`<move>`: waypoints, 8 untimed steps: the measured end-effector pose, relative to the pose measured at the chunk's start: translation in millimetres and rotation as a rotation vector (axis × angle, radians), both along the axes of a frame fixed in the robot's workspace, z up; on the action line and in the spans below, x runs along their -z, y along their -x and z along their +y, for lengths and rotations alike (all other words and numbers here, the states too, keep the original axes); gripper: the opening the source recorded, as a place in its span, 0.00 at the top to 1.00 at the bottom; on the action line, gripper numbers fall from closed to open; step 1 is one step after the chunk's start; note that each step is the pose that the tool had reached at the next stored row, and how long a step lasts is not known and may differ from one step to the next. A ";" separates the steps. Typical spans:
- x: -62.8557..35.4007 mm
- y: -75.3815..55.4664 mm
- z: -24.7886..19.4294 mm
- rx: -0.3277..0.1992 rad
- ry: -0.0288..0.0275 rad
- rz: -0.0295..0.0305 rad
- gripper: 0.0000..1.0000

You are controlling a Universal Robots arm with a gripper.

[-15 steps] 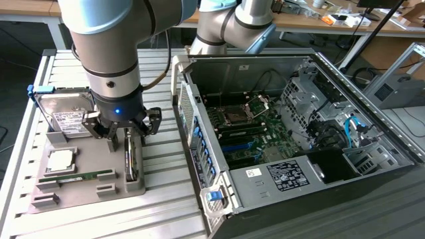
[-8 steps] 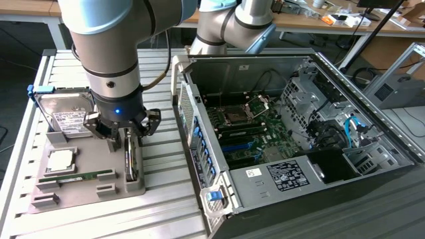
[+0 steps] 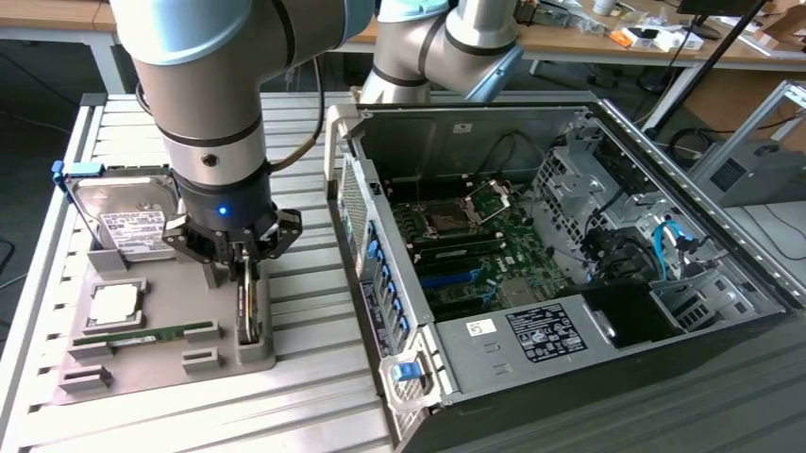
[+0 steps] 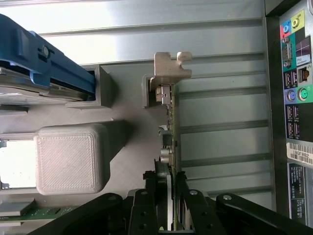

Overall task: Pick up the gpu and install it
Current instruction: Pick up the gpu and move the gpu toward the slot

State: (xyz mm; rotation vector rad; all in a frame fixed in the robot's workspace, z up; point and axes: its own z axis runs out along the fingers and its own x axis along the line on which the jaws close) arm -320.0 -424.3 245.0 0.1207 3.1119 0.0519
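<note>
The gpu (image 3: 249, 310) stands on its long edge in a slot of the grey holder tray (image 3: 164, 363), on the exterior view's left. In the wrist view the gpu (image 4: 171, 122) shows edge-on as a thin green board, with its silver bracket at the far end. My gripper (image 3: 240, 274) has come straight down over it. Its black fingers (image 4: 149, 196) stand on either side of the card, pressed against its two faces, and the card still rests in its slot. The gripper (image 4: 166, 186) is partly closed in, and it has a grip on the card.
The same tray holds a hard drive (image 3: 126, 222) with a blue bracket, a CPU (image 3: 116, 302) and a RAM stick (image 3: 145, 333). The open PC case (image 3: 554, 245), motherboard (image 3: 454, 255) facing up, lies at the exterior view's right, its rear ports (image 4: 296, 73) near the tray.
</note>
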 end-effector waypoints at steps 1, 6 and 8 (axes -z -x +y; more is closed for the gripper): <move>0.0 0.0 0.0 0.000 0.0000 -0.0001 0.73; 0.0 0.0 0.0 0.000 0.0000 -0.0001 0.73; 0.0 0.0 0.0 0.000 0.0000 0.0000 0.73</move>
